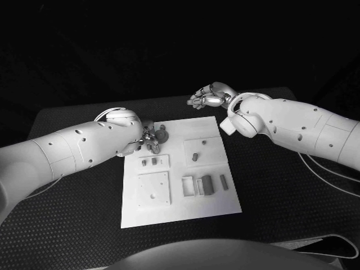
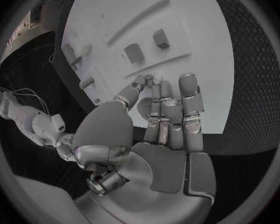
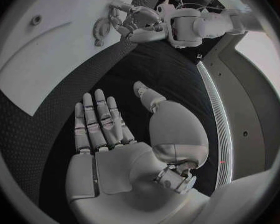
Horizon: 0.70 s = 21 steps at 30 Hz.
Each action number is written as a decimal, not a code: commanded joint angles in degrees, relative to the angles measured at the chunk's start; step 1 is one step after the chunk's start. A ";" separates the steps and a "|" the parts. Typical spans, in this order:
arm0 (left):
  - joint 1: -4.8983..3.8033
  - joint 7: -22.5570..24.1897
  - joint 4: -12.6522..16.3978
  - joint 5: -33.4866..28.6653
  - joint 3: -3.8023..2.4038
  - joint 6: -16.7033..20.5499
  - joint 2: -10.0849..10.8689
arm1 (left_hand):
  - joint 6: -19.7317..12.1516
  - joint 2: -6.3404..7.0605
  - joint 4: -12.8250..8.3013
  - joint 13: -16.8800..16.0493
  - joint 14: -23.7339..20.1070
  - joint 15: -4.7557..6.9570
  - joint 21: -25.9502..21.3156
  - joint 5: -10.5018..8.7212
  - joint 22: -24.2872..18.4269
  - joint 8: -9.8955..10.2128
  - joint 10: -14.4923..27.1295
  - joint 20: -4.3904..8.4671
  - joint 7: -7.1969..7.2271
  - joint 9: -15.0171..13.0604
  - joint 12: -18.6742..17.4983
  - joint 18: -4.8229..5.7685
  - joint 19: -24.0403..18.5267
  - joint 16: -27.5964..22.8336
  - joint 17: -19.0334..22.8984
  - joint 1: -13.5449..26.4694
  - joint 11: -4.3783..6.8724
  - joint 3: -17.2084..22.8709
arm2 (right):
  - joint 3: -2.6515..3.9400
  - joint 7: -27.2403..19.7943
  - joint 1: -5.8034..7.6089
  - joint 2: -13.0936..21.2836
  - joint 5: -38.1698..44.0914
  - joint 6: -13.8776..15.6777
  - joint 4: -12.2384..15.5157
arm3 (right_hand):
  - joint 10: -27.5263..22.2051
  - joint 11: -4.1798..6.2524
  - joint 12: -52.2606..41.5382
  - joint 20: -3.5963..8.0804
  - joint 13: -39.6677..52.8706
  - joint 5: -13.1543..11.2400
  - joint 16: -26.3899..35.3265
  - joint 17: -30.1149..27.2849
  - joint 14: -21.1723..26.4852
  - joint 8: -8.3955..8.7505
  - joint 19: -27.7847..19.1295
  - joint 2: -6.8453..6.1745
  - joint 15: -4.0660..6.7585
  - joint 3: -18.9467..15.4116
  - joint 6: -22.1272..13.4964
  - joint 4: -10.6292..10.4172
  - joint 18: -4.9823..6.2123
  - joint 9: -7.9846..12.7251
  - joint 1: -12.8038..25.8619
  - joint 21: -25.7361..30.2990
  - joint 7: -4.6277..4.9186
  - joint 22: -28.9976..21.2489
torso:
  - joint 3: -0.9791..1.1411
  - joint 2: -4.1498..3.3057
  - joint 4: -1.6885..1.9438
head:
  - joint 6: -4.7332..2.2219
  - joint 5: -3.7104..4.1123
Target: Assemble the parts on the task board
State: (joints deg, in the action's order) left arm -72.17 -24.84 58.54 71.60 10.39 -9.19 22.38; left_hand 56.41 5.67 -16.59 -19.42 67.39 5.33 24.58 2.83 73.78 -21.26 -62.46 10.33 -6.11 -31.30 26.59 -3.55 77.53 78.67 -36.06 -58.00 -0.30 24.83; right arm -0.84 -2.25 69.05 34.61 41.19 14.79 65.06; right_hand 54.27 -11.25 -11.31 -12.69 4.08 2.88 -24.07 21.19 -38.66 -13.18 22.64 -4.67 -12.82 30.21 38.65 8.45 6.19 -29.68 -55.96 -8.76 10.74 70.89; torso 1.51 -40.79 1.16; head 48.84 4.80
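The white task board (image 1: 180, 205) lies in the middle of the table, and it also appears in the wrist views (image 2: 202, 20) (image 3: 47, 69). My left hand (image 1: 151, 140) (image 2: 162, 114) (image 3: 135, 21) hangs over the board's far left corner. Its thumb and fingertips are nearly closed beside a round toothed part (image 1: 162, 135) (image 3: 101, 30). Beyond the board's far edge, my right hand (image 1: 206, 98) (image 3: 105, 129) hovers flat with straight fingers, holding nothing.
Two small blocks (image 1: 149, 162) (image 2: 133, 53) stand on the board near my left hand. A square plate (image 1: 154, 188), a frame (image 1: 188, 185), a block (image 1: 206, 184), a bar (image 1: 223, 180) and a peg (image 1: 194, 156) lie nearer the front. A black mat (image 1: 293, 191) surrounds the board.
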 commanded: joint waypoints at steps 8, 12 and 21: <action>0.48 3.84 0.18 0.14 1.21 3.48 -0.12 | -2.23 0.68 -0.09 0.06 -0.08 -0.76 -0.86 -0.04 0.04 1.08 -2.88 -0.03 -1.39 0.02 -2.13 -2.25 -0.34 -0.92 0.08 -3.39 -1.56 0.79 | 0.01 -0.24 -0.02 -0.08 0.04 -0.72 -0.03 | 0.28 0.06 0.19 0.13 -0.08 -0.10 0.32 -0.01 -0.42 -0.30 0.42 0.07 -0.08 -0.04 -0.39 -0.34 0.20 0.10 0.47 0.21 3.53 0.08 | -0.01 -0.02 -0.04 | 0.07 0.03; 0.50 5.38 0.24 0.02 1.27 5.06 -0.07 | -2.34 0.49 -0.13 -0.02 -0.10 -0.85 -1.01 -0.03 0.06 1.10 -2.91 -0.16 -1.46 -0.10 -2.40 -2.33 -0.37 -1.04 0.08 -4.55 -1.65 1.09 | 0.01 -0.24 -0.02 -0.08 0.04 -0.77 0.03 | 0.28 0.06 0.19 0.13 -0.08 -0.10 0.32 -0.01 -0.42 -0.31 0.42 0.08 -0.08 -0.03 -0.39 -0.35 0.20 0.11 0.47 0.22 3.53 0.09 | 0.03 -0.01 0.00 | 0.08 0.05; 0.50 8.11 0.15 -2.01 1.28 4.82 0.07 | -1.44 -1.13 0.06 -0.20 -0.06 -0.85 -1.43 0.00 0.14 0.71 -3.92 -0.42 -1.15 -0.52 -3.38 -2.30 -0.40 -1.52 0.22 -7.53 -1.62 3.27 | 0.01 -0.23 -0.02 -0.10 0.04 -0.75 -0.04 | 0.28 0.06 0.19 0.13 -0.08 -0.10 0.32 -0.01 -0.41 -0.32 0.43 0.09 -0.08 -0.04 -0.39 -0.37 0.21 0.12 0.48 0.24 3.53 0.11 | 0.03 0.01 -0.05 | 0.04 0.09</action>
State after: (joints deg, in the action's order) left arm -72.01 -19.98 58.51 71.04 11.59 -5.46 22.84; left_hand 56.09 4.88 -16.53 -19.67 67.20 4.31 23.49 2.81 73.85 -20.24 -65.36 10.14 -6.04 -31.75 23.32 -1.87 77.28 77.27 -35.91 -65.10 -1.31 27.95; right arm -0.84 -2.22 69.05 34.55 41.19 14.75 65.03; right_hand 54.28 -11.25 -11.31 -12.69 4.08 2.88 -24.07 21.19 -38.66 -13.18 22.64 -4.67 -12.82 30.21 38.65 8.45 6.18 -29.63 -55.96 -8.76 10.74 70.93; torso 1.54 -40.80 1.13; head 48.93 4.87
